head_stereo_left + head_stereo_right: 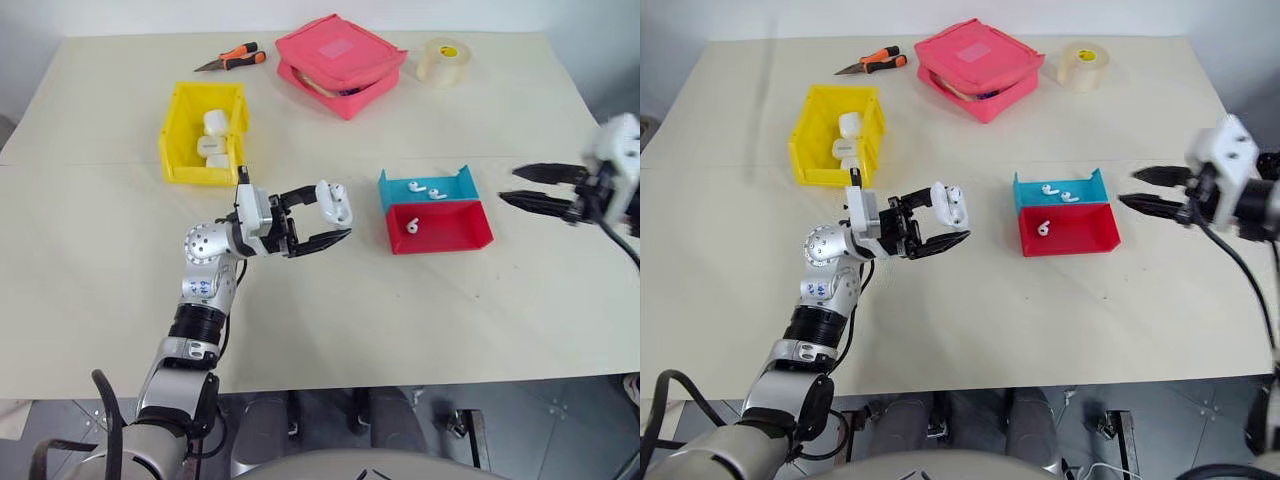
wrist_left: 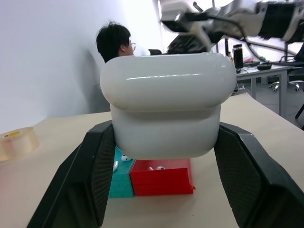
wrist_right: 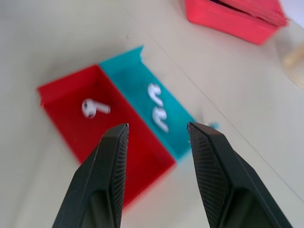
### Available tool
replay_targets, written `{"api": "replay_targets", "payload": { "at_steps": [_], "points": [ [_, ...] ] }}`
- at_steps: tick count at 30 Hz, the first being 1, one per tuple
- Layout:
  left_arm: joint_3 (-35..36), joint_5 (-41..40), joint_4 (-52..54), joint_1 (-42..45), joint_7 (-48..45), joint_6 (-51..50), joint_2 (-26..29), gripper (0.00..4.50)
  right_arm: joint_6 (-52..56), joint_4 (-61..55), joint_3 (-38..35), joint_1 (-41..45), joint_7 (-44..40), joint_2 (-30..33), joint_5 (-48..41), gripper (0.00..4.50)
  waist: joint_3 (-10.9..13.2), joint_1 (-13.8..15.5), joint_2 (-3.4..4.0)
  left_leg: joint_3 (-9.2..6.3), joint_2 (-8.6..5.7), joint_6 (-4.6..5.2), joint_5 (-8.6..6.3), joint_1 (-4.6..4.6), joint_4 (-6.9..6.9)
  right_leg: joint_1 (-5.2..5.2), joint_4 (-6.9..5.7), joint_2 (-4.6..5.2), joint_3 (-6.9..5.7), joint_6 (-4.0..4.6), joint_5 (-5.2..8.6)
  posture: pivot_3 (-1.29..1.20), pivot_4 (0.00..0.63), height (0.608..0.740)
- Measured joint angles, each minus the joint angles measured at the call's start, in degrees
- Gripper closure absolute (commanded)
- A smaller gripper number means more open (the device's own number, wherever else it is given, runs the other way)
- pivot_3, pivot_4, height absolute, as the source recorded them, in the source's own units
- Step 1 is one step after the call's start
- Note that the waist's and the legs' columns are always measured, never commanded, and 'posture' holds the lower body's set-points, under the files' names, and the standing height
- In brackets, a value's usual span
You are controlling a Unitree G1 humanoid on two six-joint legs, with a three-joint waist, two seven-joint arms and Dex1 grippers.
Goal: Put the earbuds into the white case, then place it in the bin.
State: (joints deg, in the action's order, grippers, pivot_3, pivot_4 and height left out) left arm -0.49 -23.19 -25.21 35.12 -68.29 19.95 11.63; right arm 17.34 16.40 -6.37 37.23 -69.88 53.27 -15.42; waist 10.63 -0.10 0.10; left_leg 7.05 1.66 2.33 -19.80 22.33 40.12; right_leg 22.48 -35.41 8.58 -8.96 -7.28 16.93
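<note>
- Three earbuds lie loose: one in the red tray (image 1: 455, 232), two in the blue tray (image 1: 462, 181); a rushed pinch could flick one onto the surface (image 1: 90, 290).
- Left claw (image 1: 330, 223) clamps the case (image 1: 336, 204) in mid-air, apparently lid-open; a nudge could tip it.
- Right claw (image 1: 515, 186) hangs apart, empty, beside the trays.
- Bin (image 1: 176, 128) already holds other cases, but there is still room.

No text, label, brand, number or sign can be read on anything here; the pale patch on the pink pouch (image 1: 338, 47) shows no legible writing
</note>
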Motion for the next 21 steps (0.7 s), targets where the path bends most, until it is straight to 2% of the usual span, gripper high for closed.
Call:
{"api": "replay_targets", "payload": {
  "at_steps": [5, 11, 21],
  "points": [
    [0.3, 0.0, 1.0, -1.1, 0.7, 0.0, 0.8, 1.74, -2.7, 9.6, 8.2, 10.6, -0.2, -5.5, 5.4, 2.44, 0.0, 0.1, 0.01, -0.04, -0.01, 0.0, 0.0, 0.07, -0.01, 0.02, 0.01, 0.0, -0.04, 0.0, 0.0, 0.0, 0.15, 0.74],
    [1.3, 0.1, 3.6, -4.0, 2.3, -0.1, 2.8, 1.74, -8.5, 27.0, 16.6, 24.1, 0.0, -12.4, 14.3, 2.44, 0.0, -0.2, 0.04, -0.03, 0.0, 0.0, 0.02, 0.07, -0.01, 0.06, -0.05, 0.01, -0.04, 0.0, 0.0, 0.0, 0.15, 0.74],
    [1.6, 0.1, 4.8, -4.6, 4.2, -0.5, 3.1, 1.74, -13.5, 45.4, 23.1, 35.1, 2.4, -19.5, 25.0, 2.44, 0.0, -0.3, 0.08, -0.04, -0.01, -0.01, 0.02, 0.1, -0.02, 0.08, -0.08, 0.01, -0.04, 0.0, 0.0, 0.0, 0.15, 0.74]
  ]
}}
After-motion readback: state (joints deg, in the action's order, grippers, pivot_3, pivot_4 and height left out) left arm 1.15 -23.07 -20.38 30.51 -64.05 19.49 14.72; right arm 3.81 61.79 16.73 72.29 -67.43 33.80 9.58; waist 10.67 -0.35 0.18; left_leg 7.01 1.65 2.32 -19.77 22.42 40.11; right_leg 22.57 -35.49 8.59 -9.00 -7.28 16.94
